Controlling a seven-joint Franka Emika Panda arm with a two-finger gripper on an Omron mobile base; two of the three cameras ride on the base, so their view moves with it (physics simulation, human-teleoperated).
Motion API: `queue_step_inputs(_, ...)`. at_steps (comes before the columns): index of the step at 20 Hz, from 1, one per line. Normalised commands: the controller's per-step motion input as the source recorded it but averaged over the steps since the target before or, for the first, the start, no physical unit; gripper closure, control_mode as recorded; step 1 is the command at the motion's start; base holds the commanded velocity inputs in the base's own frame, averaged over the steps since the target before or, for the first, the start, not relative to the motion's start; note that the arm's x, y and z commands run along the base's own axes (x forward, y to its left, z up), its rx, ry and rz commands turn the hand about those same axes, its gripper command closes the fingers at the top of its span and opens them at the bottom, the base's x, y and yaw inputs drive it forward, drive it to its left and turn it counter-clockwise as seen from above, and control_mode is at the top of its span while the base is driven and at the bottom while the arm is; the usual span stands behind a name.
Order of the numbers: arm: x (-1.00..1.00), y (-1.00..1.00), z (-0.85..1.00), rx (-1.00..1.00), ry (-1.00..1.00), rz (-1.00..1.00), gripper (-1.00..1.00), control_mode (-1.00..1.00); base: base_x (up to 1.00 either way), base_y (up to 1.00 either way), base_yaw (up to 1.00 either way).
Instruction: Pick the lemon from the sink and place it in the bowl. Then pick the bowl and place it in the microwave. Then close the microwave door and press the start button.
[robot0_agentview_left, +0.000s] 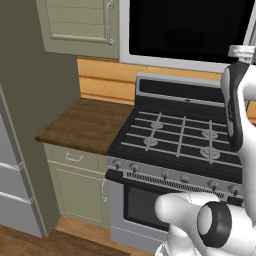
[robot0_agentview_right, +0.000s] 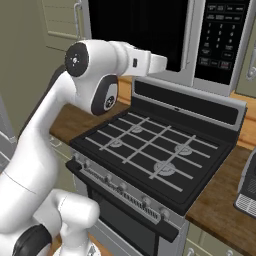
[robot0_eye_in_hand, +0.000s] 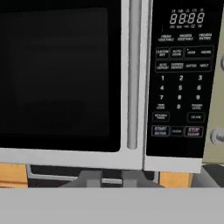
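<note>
pincer: though the two small dark finger tips of the pincer (robot0_eye_in_hand: 111, 178) rise close together at the bottom of the hand view, i cannot tell whether they have fully closed; nothing sits between them.
arm: the white arm with dark joints (robot0_agentview_right: 107, 65) reaches forward and up over the stove toward the microwave.
stove: a black gas stove with grey grates and a row of silver knobs (robot0_agentview_right: 150, 155) stands below the arm; its black-windowed oven (robot0_agentview_left: 142, 207) faces forward.
tabletop: a brown wooden tabletop (robot0_agentview_left: 85, 125) lies left of the stove, bare.
microwave: the wide silver over-the-range microwave (robot0_eye_in_hand: 175, 164) hangs above the stove, straight ahead of the pincer.
microwave door: the silver-framed door with black glass window (robot0_eye_in_hand: 57, 74) is shut; its long silver bar handle (robot0_eye_in_hand: 133, 74) stands upright beside the black control panel (robot0_eye_in_hand: 180, 78).
cabinet: a green panelled cabinet door (robot0_agentview_left: 75, 25) hangs left of the microwave.
</note>
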Motion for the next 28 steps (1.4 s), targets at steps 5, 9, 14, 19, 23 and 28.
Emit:
queue_step_inputs(5,-0.43,-0.56,0.0,0.0,0.05,-0.09,1.0,-1.0,0.0,0.0,0.0)
queue_step_inputs(9,-0.38,-0.45,-0.18,0.0,0.02,-0.08,1.0,-1.0,0.0,0.0,0.0)
queue_step_inputs(14,-0.23,-0.27,-0.3,0.0,0.0,-0.08,1.0,-1.0,0.0,0.0,0.0)
queue_step_inputs(19,0.01,-0.04,-0.14,0.0,-0.06,-0.11,1.0,-1.0,0.0,0.0,0.0)
queue_step_inputs(23,0.13,-0.01,0.02,0.04,-0.19,0.01,1.0,-1.0,0.0,0.0,0.0)
queue_step_inputs(28,0.11,-0.02,0.03,0.05,-0.17,0.09,1.0,-1.0,0.0,0.0,0.0)
